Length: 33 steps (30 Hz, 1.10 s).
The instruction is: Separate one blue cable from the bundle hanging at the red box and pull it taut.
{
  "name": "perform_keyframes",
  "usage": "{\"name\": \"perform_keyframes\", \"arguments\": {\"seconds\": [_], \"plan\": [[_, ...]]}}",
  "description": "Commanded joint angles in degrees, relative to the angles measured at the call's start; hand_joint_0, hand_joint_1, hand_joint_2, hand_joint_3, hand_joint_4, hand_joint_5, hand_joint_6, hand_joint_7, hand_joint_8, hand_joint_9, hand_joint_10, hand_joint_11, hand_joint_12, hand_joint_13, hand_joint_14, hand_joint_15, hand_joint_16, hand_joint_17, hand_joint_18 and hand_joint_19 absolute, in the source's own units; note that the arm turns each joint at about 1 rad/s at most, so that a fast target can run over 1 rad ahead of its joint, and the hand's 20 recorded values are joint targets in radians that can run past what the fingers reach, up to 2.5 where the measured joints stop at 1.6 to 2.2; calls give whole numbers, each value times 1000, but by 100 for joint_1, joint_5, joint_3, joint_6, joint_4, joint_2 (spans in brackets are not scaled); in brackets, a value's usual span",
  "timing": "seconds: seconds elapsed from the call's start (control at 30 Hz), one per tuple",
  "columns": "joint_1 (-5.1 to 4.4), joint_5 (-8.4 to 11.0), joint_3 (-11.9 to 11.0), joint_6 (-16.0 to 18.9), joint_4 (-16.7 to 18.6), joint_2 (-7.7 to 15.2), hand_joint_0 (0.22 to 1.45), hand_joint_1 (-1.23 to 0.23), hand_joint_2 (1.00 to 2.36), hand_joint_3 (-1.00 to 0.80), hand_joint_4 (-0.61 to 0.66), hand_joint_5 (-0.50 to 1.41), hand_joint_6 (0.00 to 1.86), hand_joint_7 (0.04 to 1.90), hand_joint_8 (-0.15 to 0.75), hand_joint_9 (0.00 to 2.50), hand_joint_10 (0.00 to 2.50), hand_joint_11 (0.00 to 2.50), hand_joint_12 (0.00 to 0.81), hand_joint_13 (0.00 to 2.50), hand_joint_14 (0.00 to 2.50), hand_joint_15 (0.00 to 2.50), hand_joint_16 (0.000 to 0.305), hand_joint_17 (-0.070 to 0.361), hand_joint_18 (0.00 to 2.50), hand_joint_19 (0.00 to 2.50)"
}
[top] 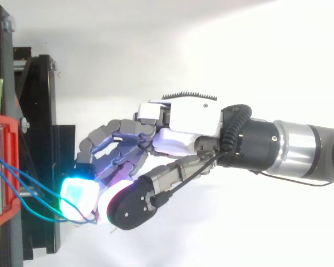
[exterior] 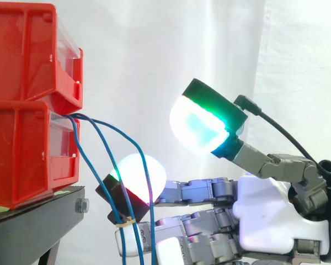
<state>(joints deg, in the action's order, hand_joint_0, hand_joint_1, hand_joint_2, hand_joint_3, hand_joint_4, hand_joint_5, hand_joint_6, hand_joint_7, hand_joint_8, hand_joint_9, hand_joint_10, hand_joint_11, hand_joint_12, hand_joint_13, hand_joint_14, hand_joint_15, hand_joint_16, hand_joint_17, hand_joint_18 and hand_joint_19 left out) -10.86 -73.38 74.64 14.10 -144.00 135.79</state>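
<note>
– red bins: two, stacked on a black stand, with a white curtain behind.
– blue cables: a bundle coming out between the bins. It hangs past the stand's edge and is gathered low down by a yellow band.
– outer blue cable: arcs wider than the rest and crosses the front of a white-glowing fingertip.
– hand: just beside the bundle. Its fingers reach toward the cables, slightly bent. The thumb is raised well apart and glows green-white. Nothing is pinched.

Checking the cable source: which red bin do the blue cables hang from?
The lower bin: the cables leave its top edge, beneath the upper bin.
</note>
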Motion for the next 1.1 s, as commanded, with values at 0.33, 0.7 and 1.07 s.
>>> {"name": "perform_keyframes", "arguments": {"seconds": [0.33,0.7,1.07], "plan": [[5,8,-2,14,82,0,586,-643,1000,-500,203,-227,826,799,318,544,11,474,413,748,8,224,53,119,627,396],[-4,8,-2,14,91,0,599,-631,1000,-500,207,-223,824,797,333,604,8,430,410,1155,7,204,45,101,656,305],[-4,8,7,14,91,0,603,-630,1000,-500,206,-222,824,802,331,607,9,440,404,1178,9,259,46,103,672,337]]}}
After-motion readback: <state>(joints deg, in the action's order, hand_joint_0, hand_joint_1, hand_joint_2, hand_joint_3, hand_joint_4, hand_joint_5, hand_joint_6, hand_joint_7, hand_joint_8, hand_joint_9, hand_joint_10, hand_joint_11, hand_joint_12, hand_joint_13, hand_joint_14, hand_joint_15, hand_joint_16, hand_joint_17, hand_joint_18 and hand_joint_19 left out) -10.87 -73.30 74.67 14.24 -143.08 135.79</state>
